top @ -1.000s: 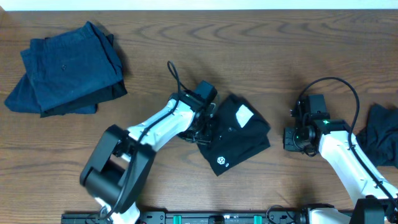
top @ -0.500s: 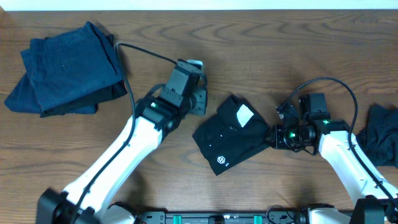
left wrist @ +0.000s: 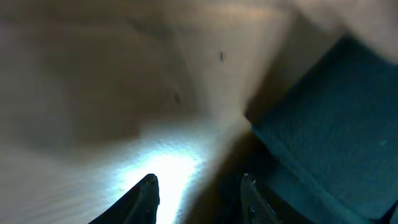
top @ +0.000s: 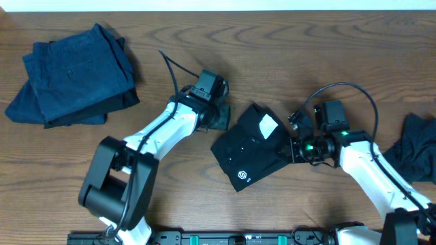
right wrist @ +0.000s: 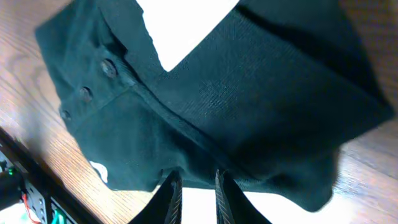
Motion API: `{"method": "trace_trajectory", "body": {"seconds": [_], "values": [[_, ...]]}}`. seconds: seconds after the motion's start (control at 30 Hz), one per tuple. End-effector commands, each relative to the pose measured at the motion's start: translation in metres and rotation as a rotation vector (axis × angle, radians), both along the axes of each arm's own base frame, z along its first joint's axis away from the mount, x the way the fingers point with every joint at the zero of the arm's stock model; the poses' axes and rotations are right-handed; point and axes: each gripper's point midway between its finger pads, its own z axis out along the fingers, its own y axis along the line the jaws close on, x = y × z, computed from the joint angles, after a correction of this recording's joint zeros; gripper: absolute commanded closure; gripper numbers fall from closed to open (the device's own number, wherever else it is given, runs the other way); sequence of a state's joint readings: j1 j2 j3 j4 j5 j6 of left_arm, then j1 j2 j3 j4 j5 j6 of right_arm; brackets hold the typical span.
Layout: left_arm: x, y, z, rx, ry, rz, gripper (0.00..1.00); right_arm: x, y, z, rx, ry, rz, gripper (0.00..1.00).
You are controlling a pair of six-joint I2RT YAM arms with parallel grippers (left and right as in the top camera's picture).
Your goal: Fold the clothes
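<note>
A black folded garment (top: 253,151) with a white label (top: 268,126) and a small round logo (top: 242,176) lies mid-table. My left gripper (top: 216,117) is moving above the table by its left edge. In the left wrist view this gripper (left wrist: 199,177) is open over bare wood, and the dark fabric (left wrist: 329,137) lies just to its right. My right gripper (top: 293,149) sits at the garment's right edge. Its fingers (right wrist: 196,175) stand a narrow gap apart with bright table between them, tips at the hem of the black garment (right wrist: 249,106). Nothing is gripped.
A stack of folded dark blue clothes (top: 71,76) lies at the back left. Another dark garment (top: 417,146) lies crumpled at the right edge, beside my right arm. A black rail runs along the table's front edge (top: 225,238).
My left gripper let go of the black garment's left edge, swung away towards the back, then returned beside it with jaws wider. My right gripper moved left to the garment's right edge.
</note>
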State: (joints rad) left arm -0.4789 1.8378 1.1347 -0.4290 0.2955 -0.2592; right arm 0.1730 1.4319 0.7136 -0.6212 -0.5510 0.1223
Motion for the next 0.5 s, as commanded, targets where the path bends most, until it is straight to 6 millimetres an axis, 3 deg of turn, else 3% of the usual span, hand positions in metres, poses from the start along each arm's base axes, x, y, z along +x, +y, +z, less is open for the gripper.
{"method": "trace_trajectory", "body": {"seconds": [0.0,0.17,0.27,0.37,0.47], "values": [[-0.018,-0.003,-0.015,-0.020,0.100,-0.034,0.55,-0.003,0.004,-0.011,-0.013,0.044,0.016,0.82],[-0.051,0.009,-0.040,0.035,0.257,-0.035,0.55,-0.010,-0.003,-0.038,-0.065,0.136,0.010,0.85],[-0.078,0.015,-0.047,0.059,0.377,-0.043,0.55,-0.008,-0.023,-0.055,-0.195,0.167,-0.059,0.86],[-0.102,0.021,-0.049,0.099,0.461,-0.054,0.60,0.010,-0.053,-0.062,-0.345,0.112,-0.164,0.87],[-0.123,0.023,-0.047,0.128,0.531,-0.072,0.67,0.045,-0.068,-0.058,-0.383,-0.012,-0.237,0.88]]}}
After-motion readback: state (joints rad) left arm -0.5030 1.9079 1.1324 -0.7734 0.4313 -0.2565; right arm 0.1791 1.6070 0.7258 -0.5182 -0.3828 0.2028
